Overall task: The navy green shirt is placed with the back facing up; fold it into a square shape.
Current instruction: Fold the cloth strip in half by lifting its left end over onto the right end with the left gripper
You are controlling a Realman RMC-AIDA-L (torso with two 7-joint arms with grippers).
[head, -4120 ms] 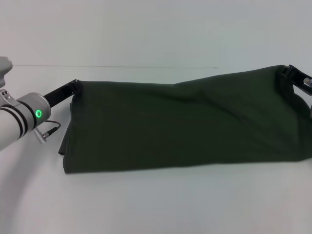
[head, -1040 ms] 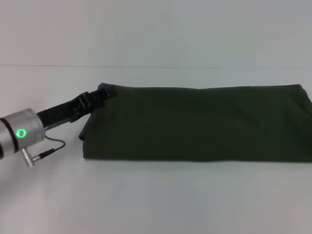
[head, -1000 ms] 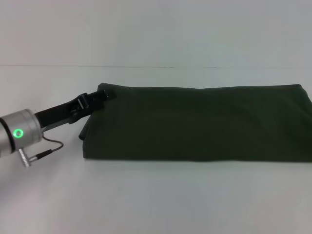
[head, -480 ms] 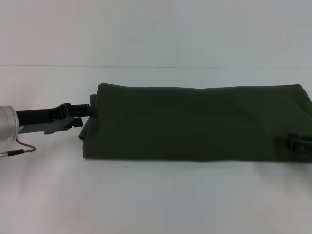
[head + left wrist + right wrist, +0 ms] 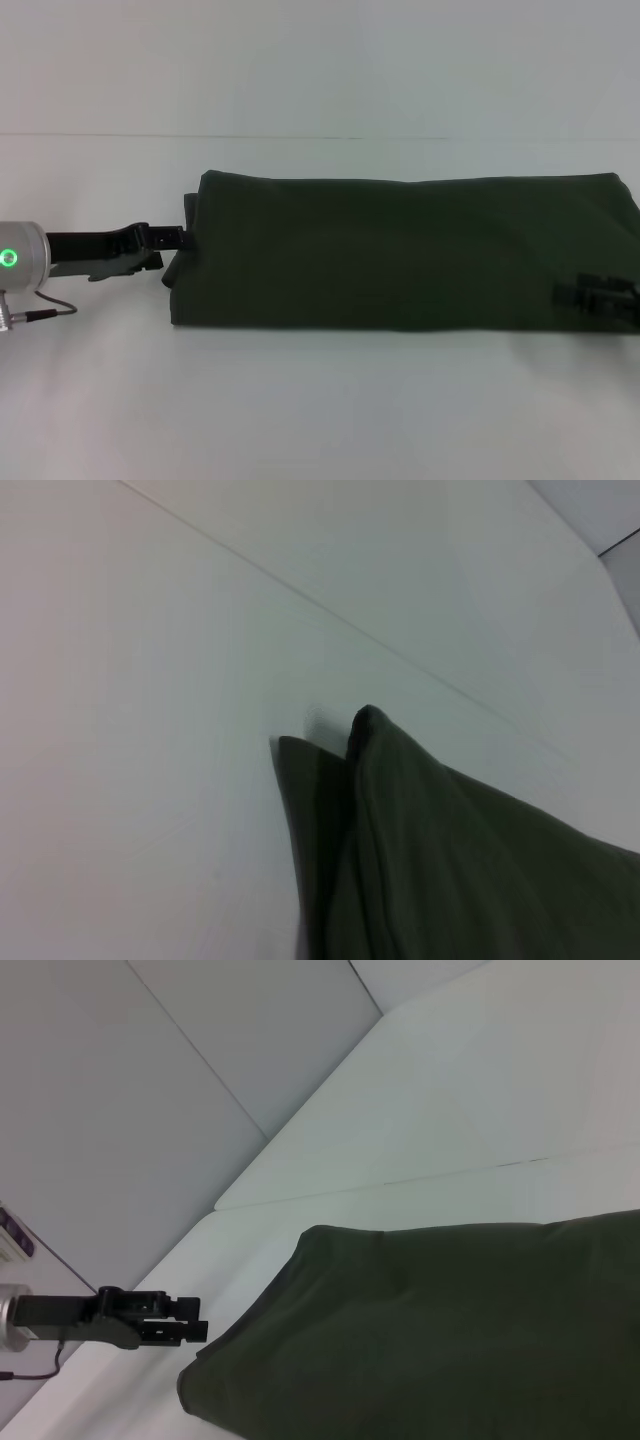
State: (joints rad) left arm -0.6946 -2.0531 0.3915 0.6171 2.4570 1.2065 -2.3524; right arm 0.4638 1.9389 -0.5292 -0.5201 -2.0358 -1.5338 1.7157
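Note:
The navy green shirt (image 5: pixel 400 250) lies on the white table as a long flat band, plain side up, with stacked layers showing at its left end (image 5: pixel 330 810). My left gripper (image 5: pixel 178 238) is low at that left end, its tips just touching the edge, and it looks open with nothing held; the right wrist view shows it beside the cloth (image 5: pixel 197 1320). My right gripper (image 5: pixel 590 296) hovers over the shirt's right end near the front edge, dark against the dark cloth. No lettering shows.
The white table (image 5: pixel 320 400) runs bare in front of and behind the shirt. A grey cable (image 5: pixel 45 310) hangs from the left wrist close to the tabletop. Pale wall panels (image 5: pixel 200 1050) stand behind the table.
The left gripper let go of the shirt's far left corner and dropped back along the left edge. The right gripper moved from the far corner to near the front edge of the shirt's right end. The shirt settled flatter.

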